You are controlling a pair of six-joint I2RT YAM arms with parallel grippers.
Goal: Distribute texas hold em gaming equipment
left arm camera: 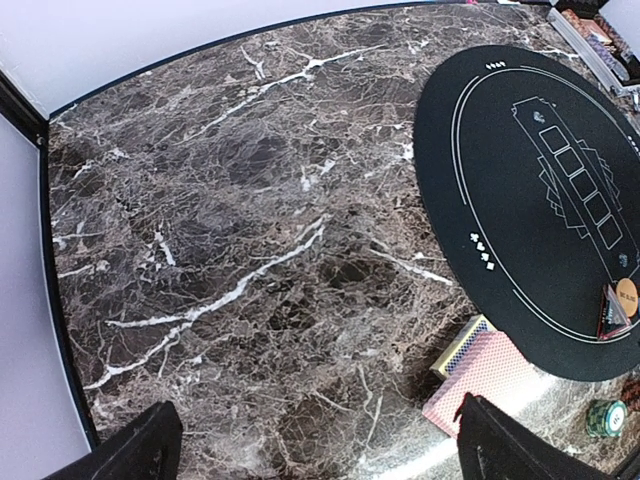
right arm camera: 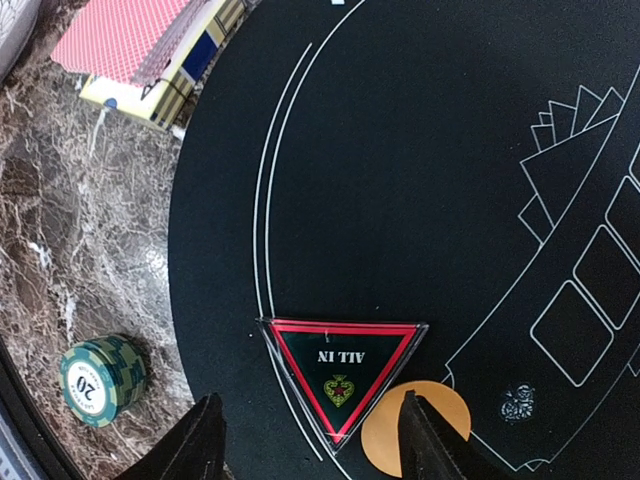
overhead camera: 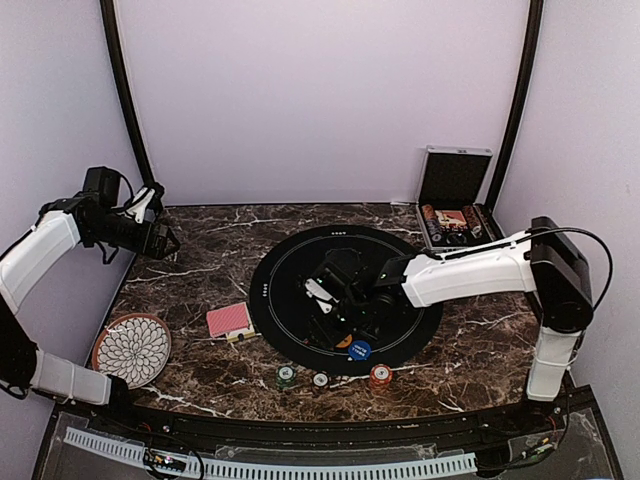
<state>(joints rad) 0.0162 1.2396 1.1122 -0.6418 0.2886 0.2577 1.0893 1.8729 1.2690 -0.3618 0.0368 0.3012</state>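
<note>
Left gripper (left arm camera: 318, 405): hangs over bare marble table (left arm camera: 230, 250) toward the table's 10 o'clock, spread to full width, holds nothing.

Right gripper (right arm camera: 313, 400): reaches over the black mat (overhead camera: 290, 270) at the table's centre, stands partly spread, straddles a red-edged triangular "ALL IN" marker (right arm camera: 340, 365) with a gap showing at either fingertip. Cannot tell whether level with the marker or raised above it.

Marker: lies flat near the mat's 6 o'clock rim, tight against an orange disc (right arm camera: 382, 440), with a blue disc (overhead camera: 359, 350) just beside.

On the marble off the mat's 6 o'clock edge, in a row and apart from one another: green chips (overhead camera: 286, 376), a white chip (overhead camera: 320, 380), red chips (overhead camera: 380, 375).

At the mat's 9 o'clock, just beside its rim: red-backed cards (overhead camera: 229, 319) resting on a yellow card box (right arm camera: 165, 85).

At the table's 8 o'clock: flower-patterned plate (overhead camera: 132, 348). At 1 o'clock: silver-edged case (overhead camera: 455, 200), lid upright, chips inside.
</note>
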